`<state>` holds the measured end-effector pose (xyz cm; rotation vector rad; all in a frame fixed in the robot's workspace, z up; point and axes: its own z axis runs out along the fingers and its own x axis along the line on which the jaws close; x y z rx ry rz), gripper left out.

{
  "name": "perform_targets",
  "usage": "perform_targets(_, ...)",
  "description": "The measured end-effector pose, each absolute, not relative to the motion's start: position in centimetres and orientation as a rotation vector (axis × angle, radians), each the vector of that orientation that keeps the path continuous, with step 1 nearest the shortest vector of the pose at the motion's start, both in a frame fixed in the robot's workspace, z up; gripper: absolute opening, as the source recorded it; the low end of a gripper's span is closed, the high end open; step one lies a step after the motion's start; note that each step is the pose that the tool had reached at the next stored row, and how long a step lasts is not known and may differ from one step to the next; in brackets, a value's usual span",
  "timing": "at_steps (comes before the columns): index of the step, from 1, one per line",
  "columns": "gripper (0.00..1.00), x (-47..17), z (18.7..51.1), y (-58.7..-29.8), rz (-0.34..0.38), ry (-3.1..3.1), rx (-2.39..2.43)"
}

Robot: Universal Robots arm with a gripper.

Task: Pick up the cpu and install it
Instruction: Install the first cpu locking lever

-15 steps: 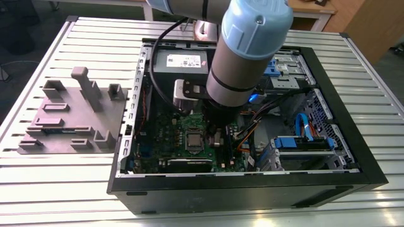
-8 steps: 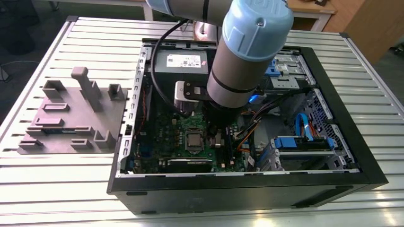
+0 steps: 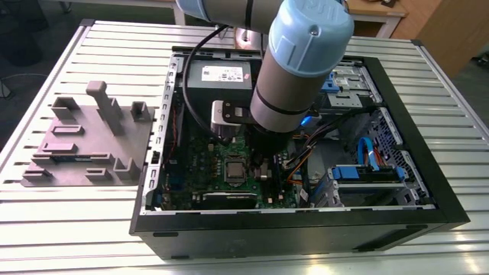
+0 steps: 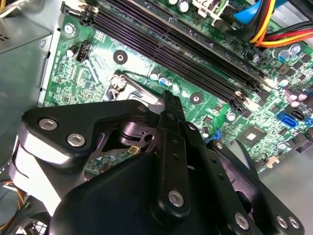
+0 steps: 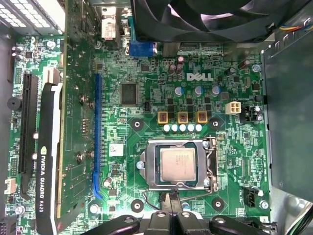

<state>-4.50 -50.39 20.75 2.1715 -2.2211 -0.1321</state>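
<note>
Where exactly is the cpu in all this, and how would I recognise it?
Inside the open black computer case, find the green motherboard. On it sits a square socket with a metal frame, and the cpu lies within that frame. It is the one flat square with a plain silver top; the chips nearby are smaller and dark.

cpu (image 5: 177,164) — in socket (image 5: 151,177) | socket on motherboard (image 5: 234,156) | motherboard in case (image 3: 306,234) — case on table (image 3: 77,229)

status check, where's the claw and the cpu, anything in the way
Claw at the edge of the socket, apart from the cpu. The cpu lies flat in the socket, silver top up. Nothing over it.
</note>
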Motion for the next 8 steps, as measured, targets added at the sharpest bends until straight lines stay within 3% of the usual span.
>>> perform_targets(8, 0.1, -4.5, 20.61, -50.41, -0.129, -2.208, 2.187)
